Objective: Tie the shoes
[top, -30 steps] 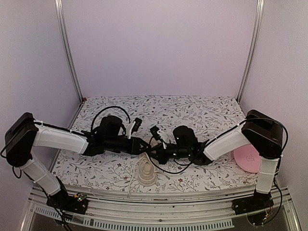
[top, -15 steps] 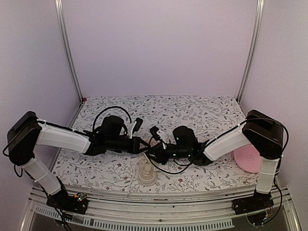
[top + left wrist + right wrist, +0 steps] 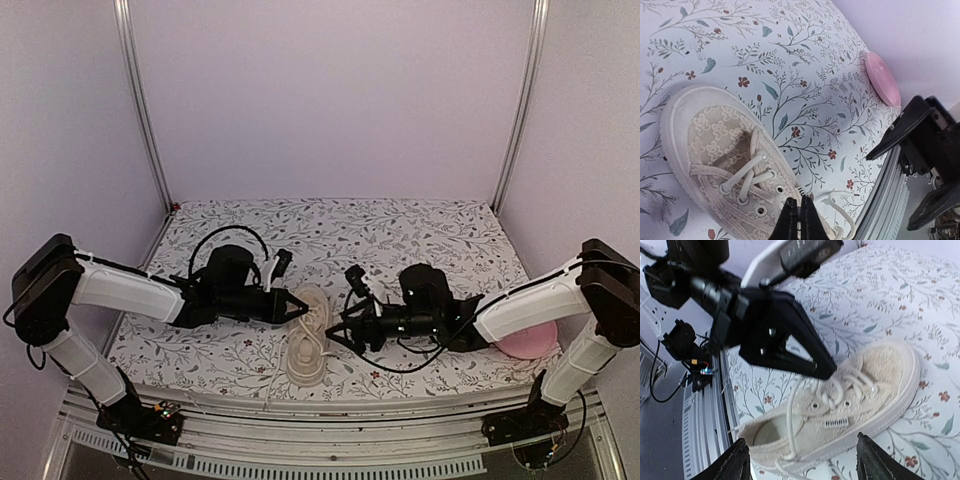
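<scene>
Low over the floral worktop (image 3: 400, 230), both arms reached inward from opposite sides, elbows out near the side walls and forearms nearly level. The left gripper (image 3: 300, 310) was closed, its fingers pressed together with the tips down among the white laces (image 3: 747, 172) of the cream sneaker (image 3: 305, 355); whether a lace was actually pinched between them could not be told. The right gripper (image 3: 345, 322) pointed at the sneaker from the other side, just beside it, and the right wrist view showed its fingers (image 3: 737, 462) spread wide with nothing between them. The sneaker lay on its sole near the front edge of the worktop, between the two grippers, heel toward the arm bases. A pink plate (image 3: 530, 342) sat at the right edge, partly hidden behind the right forearm.
</scene>
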